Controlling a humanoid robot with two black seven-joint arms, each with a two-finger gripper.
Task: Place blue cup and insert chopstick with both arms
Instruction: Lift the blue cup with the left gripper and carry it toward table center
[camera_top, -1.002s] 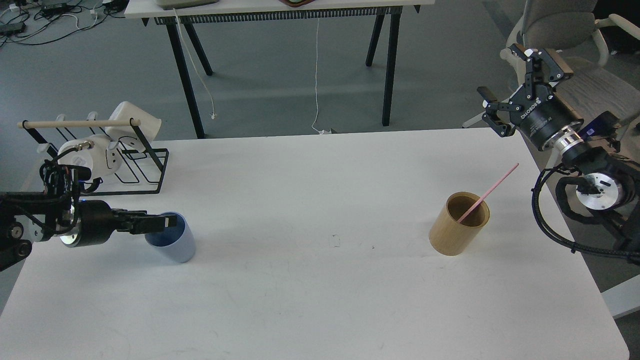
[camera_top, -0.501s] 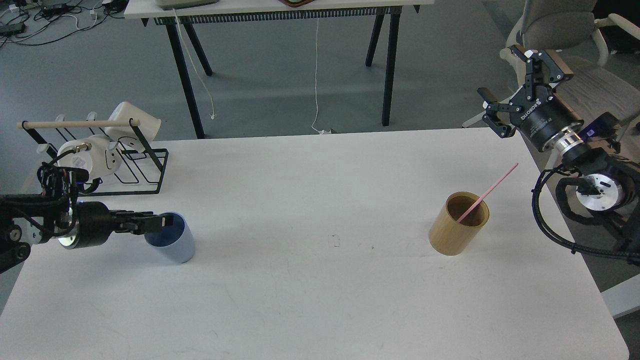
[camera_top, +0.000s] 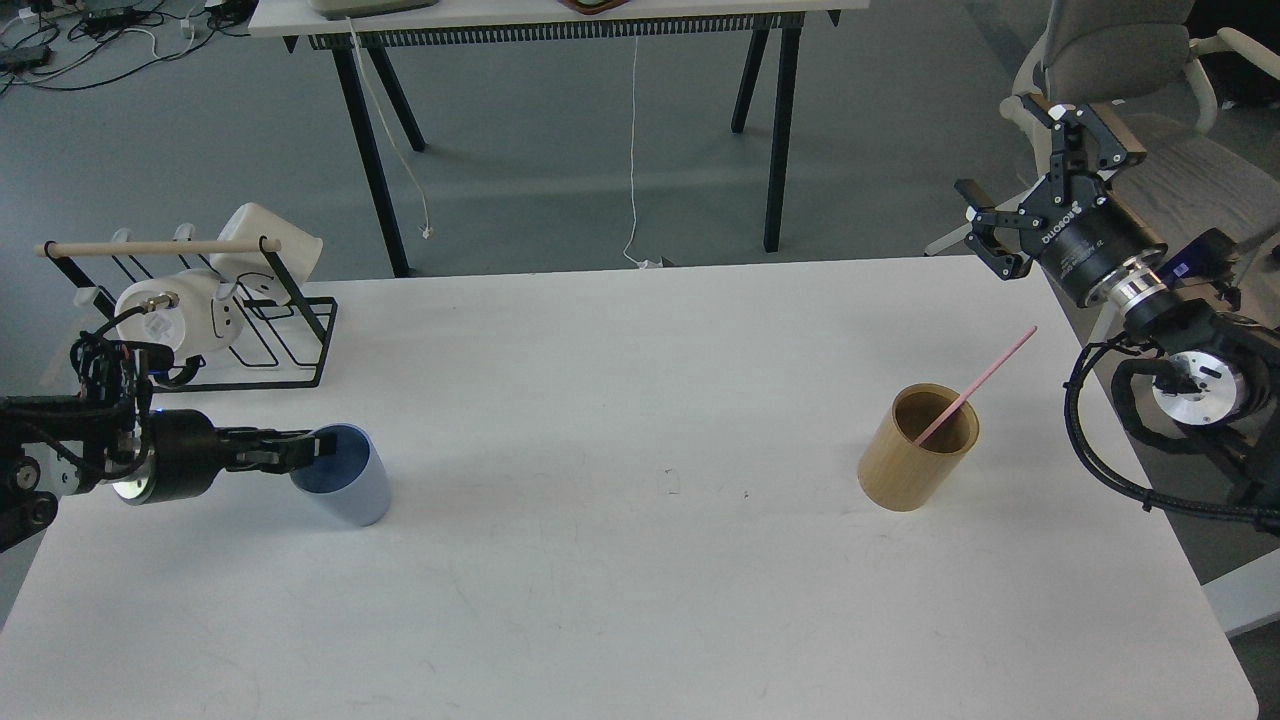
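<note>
The blue cup (camera_top: 345, 487) stands upright on the white table (camera_top: 640, 600) at the left. My left gripper (camera_top: 322, 446) comes in from the left, its fingertips at the cup's left rim and over its opening; its jaws are clamped on the cup's rim. A tan wooden holder (camera_top: 915, 450) stands at the right with one pink chopstick (camera_top: 985, 375) leaning in it toward the upper right. My right gripper (camera_top: 1003, 150) is open and empty, raised beyond the table's far right corner, well above the holder.
A black wire rack (camera_top: 255, 320) with white cups and a wooden bar sits at the table's far left corner, just behind my left arm. A chair (camera_top: 1120, 50) stands behind my right gripper. Another table's legs stand on the floor beyond.
My left gripper has closed on the cup's rim while the blue cup stayed put. My right gripper has shifted slightly down. The holder and chopstick have not moved.
</note>
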